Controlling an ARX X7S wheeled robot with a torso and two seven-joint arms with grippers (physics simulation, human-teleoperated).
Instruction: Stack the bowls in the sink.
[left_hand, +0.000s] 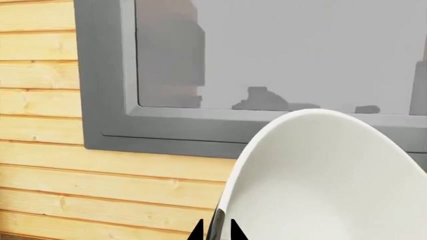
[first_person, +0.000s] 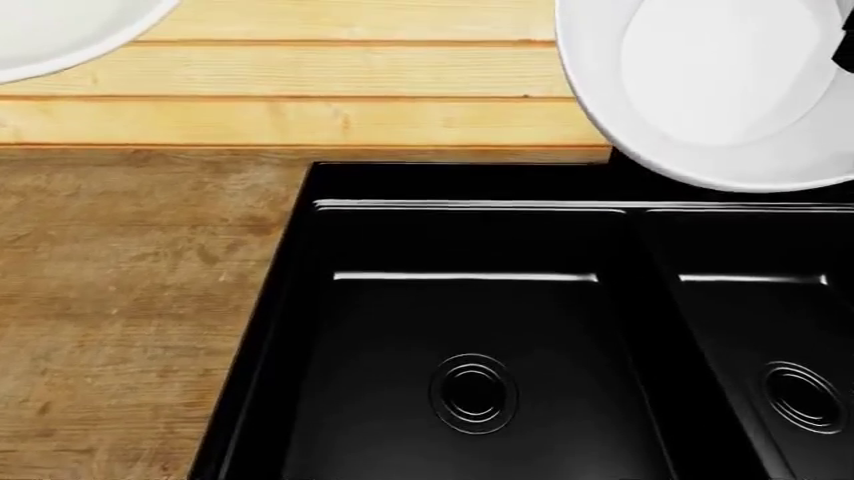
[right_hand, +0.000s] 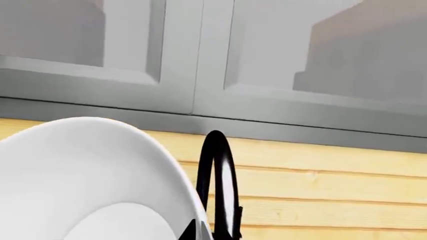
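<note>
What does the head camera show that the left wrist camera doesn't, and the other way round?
Only the head view shows the glossy black double-basin sink with its two round drains, both basins empty, the brown wooden countertop, and a second white bowl cut off at its upper left corner. Only the left wrist view shows the grey-framed window and the left end effector, its dark fingertips either side of the rim of a glossy white round bowl. Both views share the pale horizontal wood-plank wall and white bowls held above the sink.
</note>
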